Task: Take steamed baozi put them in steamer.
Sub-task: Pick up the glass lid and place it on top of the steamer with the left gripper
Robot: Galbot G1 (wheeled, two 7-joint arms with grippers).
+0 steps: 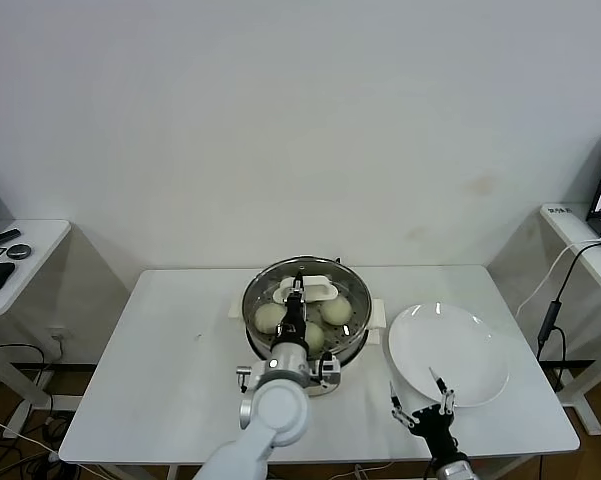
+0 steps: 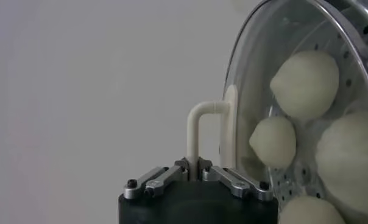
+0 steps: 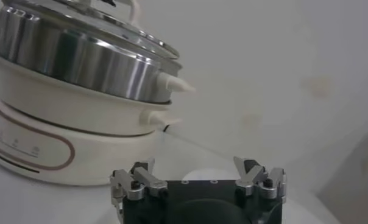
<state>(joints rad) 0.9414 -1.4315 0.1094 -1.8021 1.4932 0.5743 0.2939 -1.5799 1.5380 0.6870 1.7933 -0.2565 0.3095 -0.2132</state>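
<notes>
Gripping the white handle [image 2: 199,131] of the glass lid [image 1: 302,290], the left claw [image 2: 193,167] is clenched on the handle's level top bar, its jaws pinched tight around it. In the head view the lid sits over the steamer [image 1: 352,340], and the left arm reaches in from the near edge of the counter [image 1: 170,360], so the pot lies straight ahead of that claw and directly under it. Four steamed baozi [image 2: 304,82] are already inside the steamer, resting on the perforated steel tray and seen through the curved glass; they are smooth, pale, dome-shaped and look soft. The pot wall is shiny steel above a white base with stubby white side handles. The right claw [image 1: 423,410] hovers with its jaws released and wide, empty, above the near rim of the flat white plate [image 1: 470,345], just beside the steamer on the robot's right. Judging by this, the buns are loaded, and what remains turns on the lid settling flush on the rim before the left claw lets go.
</notes>
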